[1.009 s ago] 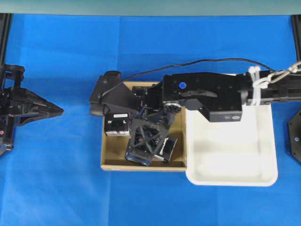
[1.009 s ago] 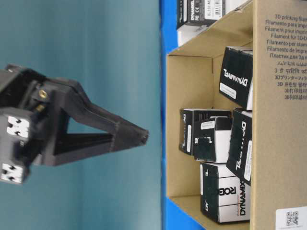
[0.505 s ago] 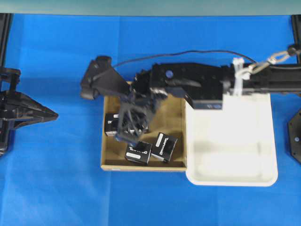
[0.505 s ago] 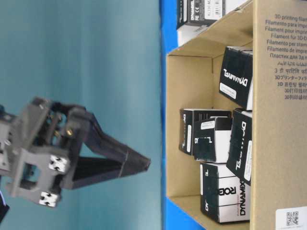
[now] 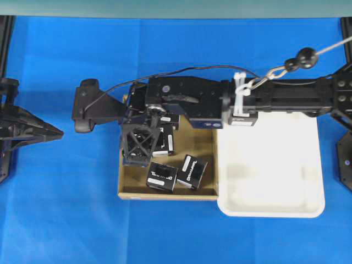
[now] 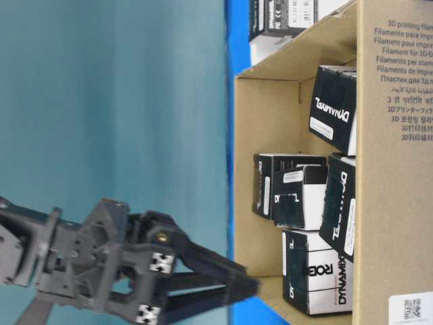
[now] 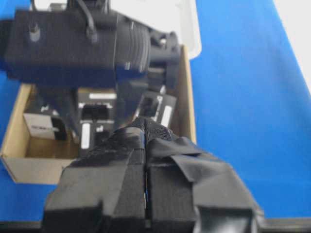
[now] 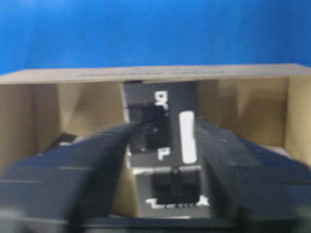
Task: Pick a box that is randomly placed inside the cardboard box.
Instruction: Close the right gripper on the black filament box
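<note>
The cardboard box [image 5: 127,187] lies left of centre and holds several black boxes with white lettering. My right gripper [image 5: 144,146] reaches in from the right over its upper left part. In the right wrist view this gripper [image 8: 169,127] is open. A black box [image 8: 163,160] stands between its fingers, and bare cardboard shows between the box and the left finger. That box [image 5: 166,142] is partly hidden under the arm from overhead. Two more boxes [image 5: 161,177] [image 5: 191,171] lie loose near the front wall. My left gripper [image 5: 52,132] rests shut at the far left, well away from the carton.
A white plastic tray [image 5: 269,203] sits against the cardboard box's right wall. The right arm's black cable [image 5: 181,70] arcs above the carton. In the table-level view a tall printed carton [image 6: 392,203] holds several black boxes. Blue cloth covers the table.
My right gripper has swung from the carton's lower middle to its upper left and its jaws have gone from shut to wide apart. The left gripper has drawn back slightly to the left.
</note>
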Motion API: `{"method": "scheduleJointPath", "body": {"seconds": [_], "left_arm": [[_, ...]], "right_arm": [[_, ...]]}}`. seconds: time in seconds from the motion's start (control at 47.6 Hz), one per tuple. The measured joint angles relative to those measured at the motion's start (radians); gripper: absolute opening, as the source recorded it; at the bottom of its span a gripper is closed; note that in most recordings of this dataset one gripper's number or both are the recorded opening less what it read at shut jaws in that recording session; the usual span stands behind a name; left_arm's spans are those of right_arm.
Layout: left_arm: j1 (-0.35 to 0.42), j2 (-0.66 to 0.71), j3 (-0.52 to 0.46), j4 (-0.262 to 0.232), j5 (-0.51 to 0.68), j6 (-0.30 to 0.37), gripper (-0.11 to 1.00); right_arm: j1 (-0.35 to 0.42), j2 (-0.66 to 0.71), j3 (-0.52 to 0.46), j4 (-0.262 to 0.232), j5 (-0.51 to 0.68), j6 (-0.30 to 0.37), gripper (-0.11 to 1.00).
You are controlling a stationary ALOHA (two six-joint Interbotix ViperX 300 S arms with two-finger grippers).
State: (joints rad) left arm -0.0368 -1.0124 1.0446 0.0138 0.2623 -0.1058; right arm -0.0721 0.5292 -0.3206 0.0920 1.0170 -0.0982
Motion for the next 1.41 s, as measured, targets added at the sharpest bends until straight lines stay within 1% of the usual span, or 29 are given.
{"method": "scheduleJointPath", "body": {"seconds": [0.063, 0.084, 0.126, 0.168, 0.42, 0.673, 0.841, 0.988, 1.282, 1.345, 1.408], "left_arm": [[0.002, 0.000, 0.000, 0.000, 0.000, 0.000, -0.07], [0.000, -0.002, 0.000, 0.000, 0.000, 0.000, -0.07], [0.002, -0.002, 0.000, 0.000, 0.000, 0.000, -0.07], [0.000, -0.002, 0.000, 0.000, 0.000, 0.000, -0.07], [0.000, -0.002, 0.002, 0.000, 0.000, -0.002, -0.07], [0.002, -0.008, 0.000, 0.000, 0.000, 0.000, -0.07], [0.000, -0.012, 0.000, 0.000, 0.002, 0.000, -0.07], [0.000, -0.012, 0.000, 0.000, 0.000, 0.000, -0.07], [0.002, -0.012, 0.000, 0.000, 0.002, 0.000, -0.07], [0.002, -0.012, 0.000, 0.000, 0.002, 0.000, -0.07], [0.002, -0.012, 0.000, 0.000, 0.002, 0.000, -0.07]], "right_arm": [[-0.002, 0.009, -0.003, 0.000, -0.002, -0.002, 0.90], [0.000, 0.011, -0.003, -0.002, 0.000, -0.003, 0.93], [-0.002, 0.014, -0.003, -0.002, 0.000, -0.005, 0.98], [-0.002, 0.015, -0.005, 0.000, 0.000, -0.011, 1.00], [-0.011, 0.034, -0.003, 0.000, 0.006, -0.054, 1.00], [-0.015, 0.058, 0.020, 0.018, 0.002, -0.054, 1.00], [-0.015, 0.067, 0.055, 0.032, -0.037, -0.055, 1.00], [-0.015, 0.069, 0.086, 0.032, -0.084, -0.054, 1.00], [-0.015, 0.069, 0.094, 0.032, -0.112, -0.049, 1.00], [-0.015, 0.069, 0.092, 0.034, -0.112, -0.048, 0.98], [-0.015, 0.069, 0.092, 0.032, -0.114, -0.048, 0.90]]}}
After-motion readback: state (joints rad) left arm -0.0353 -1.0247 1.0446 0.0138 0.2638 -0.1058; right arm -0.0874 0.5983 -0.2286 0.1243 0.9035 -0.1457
